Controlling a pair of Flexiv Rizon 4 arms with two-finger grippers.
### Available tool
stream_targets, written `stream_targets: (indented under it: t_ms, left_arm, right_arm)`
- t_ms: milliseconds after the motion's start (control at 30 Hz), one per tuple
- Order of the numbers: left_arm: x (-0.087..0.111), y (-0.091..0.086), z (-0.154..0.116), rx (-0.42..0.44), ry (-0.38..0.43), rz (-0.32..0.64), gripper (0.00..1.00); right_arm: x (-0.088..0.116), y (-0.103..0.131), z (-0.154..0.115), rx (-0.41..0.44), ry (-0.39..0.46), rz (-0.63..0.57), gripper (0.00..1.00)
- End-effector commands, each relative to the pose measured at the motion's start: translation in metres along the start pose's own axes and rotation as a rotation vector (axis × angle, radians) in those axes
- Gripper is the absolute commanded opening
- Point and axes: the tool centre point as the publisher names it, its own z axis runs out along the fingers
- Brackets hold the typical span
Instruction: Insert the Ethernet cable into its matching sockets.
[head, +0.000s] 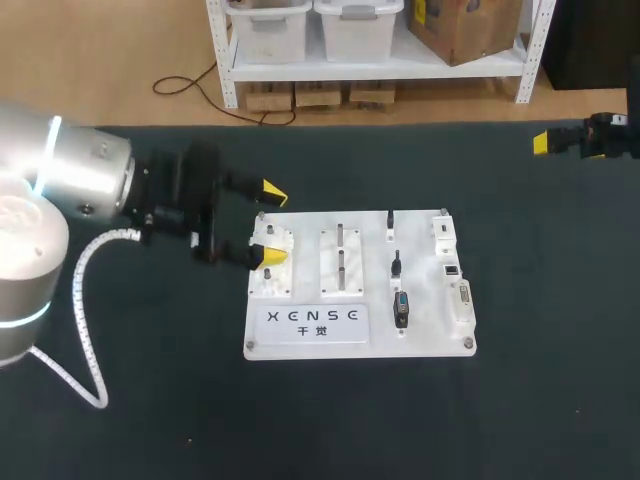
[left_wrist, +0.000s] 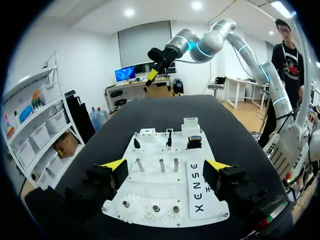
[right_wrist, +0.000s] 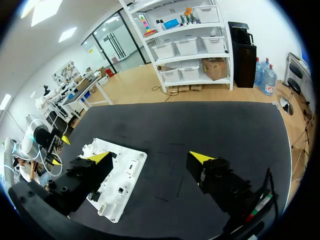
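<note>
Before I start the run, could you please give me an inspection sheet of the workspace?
Surface: black table, flat.
Job's things: white socket board lying flat, small black plugs seated on it; loose Ethernet cable not seen.
Clutter: nothing seen.
Hands: left hand open, over the board's left end, holding nothing; right hand open, away from the board, above the table, holding nothing.
Cables: white coiled hose along the left arm.
Surroundings: nothing seen reaching over the table.

Board (head: 375, 345) on table (head: 520, 400), left gripper (head: 271, 225) seemingly over its left edge
</note>
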Motion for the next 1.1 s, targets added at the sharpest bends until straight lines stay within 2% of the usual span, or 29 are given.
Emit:
stream_targets:
  t_ms: [33,467,567,1033,1067,1100]
  left_arm:
    - [0.006,-0.007,0.008,-0.035,-0.087,-0.005,1.00]
    - [0.013,-0.008,0.031,-0.006,0.026,-0.041,1.00]
    - [0.015,-0.005,0.033,-0.022,0.086,-0.061,1.00]
    - [0.015,-0.005,0.033,-0.022,0.086,-0.061,1.00]
    - [0.015,-0.005,0.033,-0.022,0.086,-0.061,1.00]
    - [0.015,-0.005,0.033,-0.022,0.086,-0.061,1.00]
  right_arm:
    - [0.000,0.001,-0.001,0.002,0.000,0.000,1.00]
    - [0.000,0.001,-0.001,0.002,0.000,0.000,1.00]
    - [0.000,0.001,-0.001,0.002,0.000,0.000,1.00]
    - [0.000,0.001,-0.001,0.002,0.000,0.000,1.00]
    - [0.000,0.008,0.003,0.014,0.041,-0.031,1.00]
    - [-0.001,0.016,0.008,0.021,0.042,-0.037,1.00]
